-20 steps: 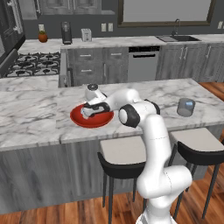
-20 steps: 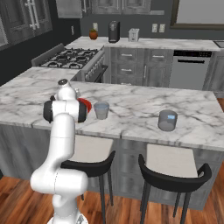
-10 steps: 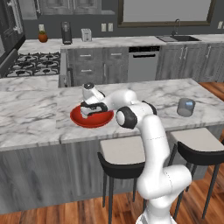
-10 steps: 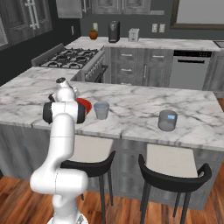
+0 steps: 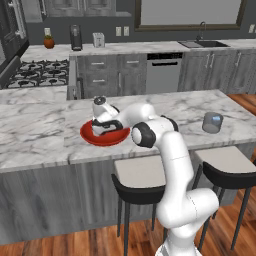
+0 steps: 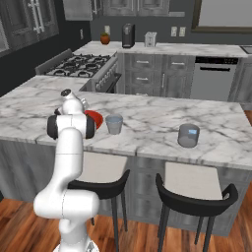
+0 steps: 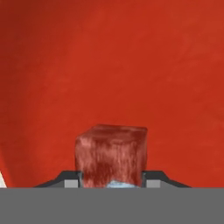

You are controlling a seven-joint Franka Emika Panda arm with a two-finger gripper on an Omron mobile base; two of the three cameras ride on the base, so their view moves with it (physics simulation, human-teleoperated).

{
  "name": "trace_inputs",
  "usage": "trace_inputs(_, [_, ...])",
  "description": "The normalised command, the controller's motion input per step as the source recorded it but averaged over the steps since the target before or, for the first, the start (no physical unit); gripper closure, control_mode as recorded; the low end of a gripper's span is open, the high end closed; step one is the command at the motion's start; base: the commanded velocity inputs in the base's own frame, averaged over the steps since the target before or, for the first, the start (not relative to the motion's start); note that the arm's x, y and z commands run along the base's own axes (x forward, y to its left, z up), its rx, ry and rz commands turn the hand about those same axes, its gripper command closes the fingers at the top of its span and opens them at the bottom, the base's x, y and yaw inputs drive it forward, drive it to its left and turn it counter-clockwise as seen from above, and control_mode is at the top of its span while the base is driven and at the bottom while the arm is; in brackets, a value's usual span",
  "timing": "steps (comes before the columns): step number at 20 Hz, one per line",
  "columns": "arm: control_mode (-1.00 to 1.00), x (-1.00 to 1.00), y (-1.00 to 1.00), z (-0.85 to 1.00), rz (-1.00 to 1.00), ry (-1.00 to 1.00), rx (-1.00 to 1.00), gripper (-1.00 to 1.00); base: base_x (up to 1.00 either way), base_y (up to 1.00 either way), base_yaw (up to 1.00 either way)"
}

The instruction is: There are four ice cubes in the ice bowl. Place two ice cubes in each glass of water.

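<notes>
An ice cube (image 7: 112,157), tinted red by what lies behind it, sits between the two dark finger tips, which press against its sides: the jaws are closed on it. It rests inside the red ice bowl (image 5: 92,136), whose glossy surface spreads behind the cube. The gripper (image 5: 106,127) reaches down into the bowl on the marble bench (image 5: 35,135). One glass of water (image 6: 114,124) stands just beside the bowl, and the other glass (image 6: 188,135) stands well apart along the same bench.
</notes>
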Motion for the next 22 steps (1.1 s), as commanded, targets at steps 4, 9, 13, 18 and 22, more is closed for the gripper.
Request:
trace_inputs(4, [-1.0, -0.1, -0.02, -0.11, 0.0, -0.06, 0.0, 1.0, 0.0, 0.0, 0.0])
trace_inputs(9, [-1.0, -0.22, -0.19, 0.09, 0.0, -0.04, 0.0, 1.0, 0.0, 0.0, 0.0])
trace_inputs(13, [-1.0, -0.07, -0.23, 0.31, -0.03, 0.0, 0.0, 1.0, 0.0, 0.0, 0.0])
trace_inputs(18, [-1.0, 0.0, -0.09, 0.47, -0.04, 0.0, 0.0, 1.0, 0.0, 0.0, 0.0])
trace_inputs(22, [-1.0, -0.02, -0.08, 0.46, -0.04, 0.0, 0.0, 1.0, 0.0, 0.0, 0.0])
